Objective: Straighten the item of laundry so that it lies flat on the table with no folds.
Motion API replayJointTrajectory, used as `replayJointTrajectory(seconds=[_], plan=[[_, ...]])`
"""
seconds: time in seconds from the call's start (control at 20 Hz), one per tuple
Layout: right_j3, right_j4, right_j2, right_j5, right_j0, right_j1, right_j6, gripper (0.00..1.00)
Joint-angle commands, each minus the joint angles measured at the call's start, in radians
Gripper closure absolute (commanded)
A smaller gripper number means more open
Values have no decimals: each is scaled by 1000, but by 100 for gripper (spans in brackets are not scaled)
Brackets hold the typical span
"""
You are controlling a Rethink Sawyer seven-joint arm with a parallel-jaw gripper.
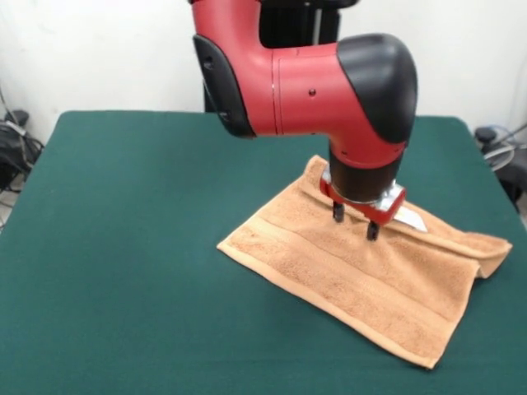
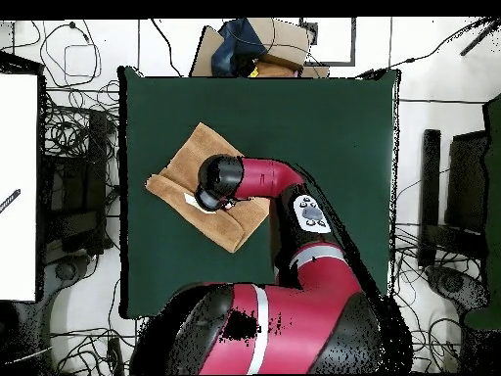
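Observation:
The item of laundry [image 1: 346,284], an orange-brown towel, lies on the green table [image 1: 123,247] right of centre. Its far long edge is doubled over in a fold, and the right corner [image 1: 487,247] is bunched over itself. A small white label [image 1: 409,219] shows by that fold. My gripper [image 1: 355,222] hangs over the folded far edge with its two black fingertips apart, open, at or just above the cloth and with nothing held between them. From overhead, the towel [image 2: 191,162] lies left of the table's [image 2: 333,127] middle, and the arm's wrist [image 2: 217,184] hides the gripper.
The red arm [image 2: 284,196] reaches across the table's robot-side half. Cables and dark equipment [image 2: 73,176] lie beyond the table's left and right edges, a cardboard box [image 2: 264,44] beyond its far edge. Bare green cloth [image 1: 123,313] stretches to the towel's left in the front view.

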Motion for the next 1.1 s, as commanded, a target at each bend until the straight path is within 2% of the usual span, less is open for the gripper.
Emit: replayJointTrajectory(seconds=[0.05,0.3,0.6,0.7,0.95,1.1], plan=[[-2,144,-22,164,70,32,260,0],[69,311,-61,177,120,-8,439,0],[99,504,-165,237,236,-38,686,0],[116,554,-179,197,254,-33,714,0],[154,629,-218,148,295,-57,816,0],[149,624,-258,149,318,-55,864,0]])
